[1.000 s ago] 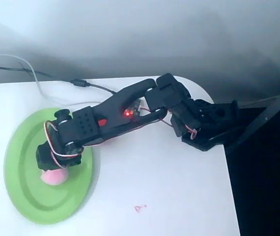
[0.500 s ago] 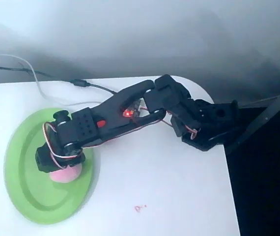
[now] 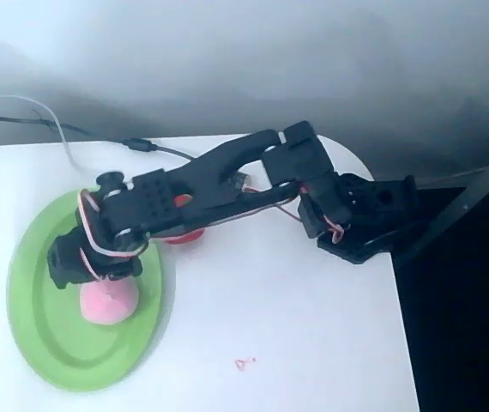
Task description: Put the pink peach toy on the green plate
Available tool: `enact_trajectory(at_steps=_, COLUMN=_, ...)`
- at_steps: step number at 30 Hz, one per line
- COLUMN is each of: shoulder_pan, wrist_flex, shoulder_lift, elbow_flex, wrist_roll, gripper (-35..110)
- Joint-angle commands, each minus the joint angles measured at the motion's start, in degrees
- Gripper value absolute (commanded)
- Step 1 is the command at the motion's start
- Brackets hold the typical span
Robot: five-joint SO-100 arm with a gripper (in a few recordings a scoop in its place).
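The pink peach toy [image 3: 107, 303] lies on the green plate [image 3: 43, 339], right of the plate's middle. My black gripper [image 3: 88, 276] hangs over the plate just above and to the left of the peach, its lower edge meeting the peach's top in the overhead view. The wrist and its servo hide the fingers, so I cannot see how the jaws stand or whether they still touch the peach.
A small red toy [image 3: 184, 236] peeks out from under the arm just right of the plate. Cables [image 3: 56, 129] run along the table's back left. The arm's base [image 3: 365, 215] sits at the right edge, where the table drops off.
The gripper has shifted left and up across the plate, and more of the peach shows below it. The arm's forearm has swung a little toward the back.
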Motion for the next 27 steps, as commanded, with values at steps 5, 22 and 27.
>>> enact_trajectory(at_steps=5, shoulder_pan=1.67, wrist_flex=1.32, shoulder_lift=24.7, elbow_flex=14.24, wrist_roll=0.88, gripper=43)
enact_trajectory(at_steps=22, shoulder_pan=6.5, wrist_flex=18.9, shoulder_lift=88.59, elbow_flex=72.07, wrist_roll=0.09, gripper=0)
enact_trajectory(at_steps=27, shoulder_pan=8.09, wrist_flex=26.37, shoulder_lift=98.88, elbow_flex=79.54, wrist_roll=3.69, gripper=0)
